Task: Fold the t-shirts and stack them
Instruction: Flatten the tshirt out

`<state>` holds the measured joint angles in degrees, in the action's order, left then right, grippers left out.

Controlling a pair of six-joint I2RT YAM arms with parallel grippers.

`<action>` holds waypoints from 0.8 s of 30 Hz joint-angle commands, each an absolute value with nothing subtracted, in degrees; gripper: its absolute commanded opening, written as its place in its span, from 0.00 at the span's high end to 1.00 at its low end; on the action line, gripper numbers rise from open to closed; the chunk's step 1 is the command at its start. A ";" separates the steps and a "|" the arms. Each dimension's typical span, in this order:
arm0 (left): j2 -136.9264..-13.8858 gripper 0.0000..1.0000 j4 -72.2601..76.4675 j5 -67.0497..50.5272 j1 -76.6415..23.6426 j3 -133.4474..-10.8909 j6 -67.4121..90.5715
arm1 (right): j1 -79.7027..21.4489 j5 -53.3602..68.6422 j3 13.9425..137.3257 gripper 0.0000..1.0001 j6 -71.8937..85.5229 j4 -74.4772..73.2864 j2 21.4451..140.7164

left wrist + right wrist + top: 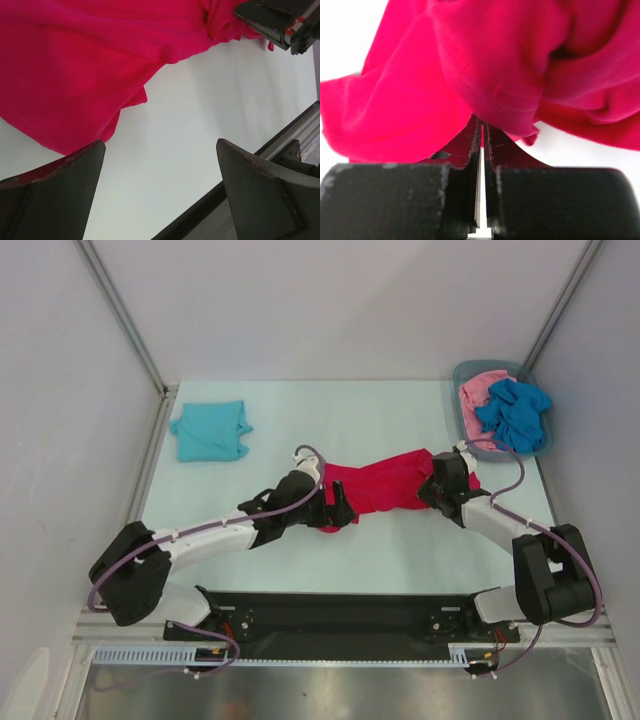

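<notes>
**Two grippers on one red t-shirt (385,485), and only one has hold of it**

Centre of the table (400,560), and there is the red shirt, bunched and rumpled, lying lengthwise from left to right between the two arms. Over on the right, the right gripper (481,127) has its jaws pressed tight together, with just a sliver of white table showing between them. Their tips are buried in a fold of the shirt's edge, so that is a pinch on the red cloth. From above, that gripper sits at the shirt's right end, near the bin (462,375).

Now to the left end. The left gripper (160,150) is spread wide, both dark fingers (60,195) raised over the shirt's end and the table beside it. The red hem lies just beyond the left fingertip, and nothing sits between the jaws. The wrist view also catches the other gripper across the shirt, at the far top corner.

Elsewhere, a teal t-shirt (210,430) lies folded into a neat block at the far left of the table, well apart from the action. The grey bin at the far right corner holds a pink t-shirt (482,388) and a blue t-shirt (512,412), both loosely heaped, the blue one spilling over the near rim.
</notes>
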<state>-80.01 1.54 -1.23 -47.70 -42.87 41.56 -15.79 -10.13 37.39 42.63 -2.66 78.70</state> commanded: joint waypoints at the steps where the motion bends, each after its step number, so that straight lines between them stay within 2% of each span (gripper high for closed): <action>1: -76.91 0.00 1.94 -0.97 -47.64 -42.89 41.13 | -14.33 -10.64 43.04 1.00 41.84 -0.79 79.28; 9: -75.15 0.00 1.41 -0.79 -47.64 -42.80 41.22 | -14.06 -8.53 62.12 1.00 39.11 -8.43 76.20; 15: -74.97 0.00 1.32 -0.53 -48.43 -42.89 41.48 | -14.24 -7.47 76.44 1.00 40.42 -12.48 79.00; 24: -71.20 0.00 0.44 1.39 -48.87 -41.40 41.22 | -12.39 -7.47 84.46 1.00 40.34 -12.57 81.39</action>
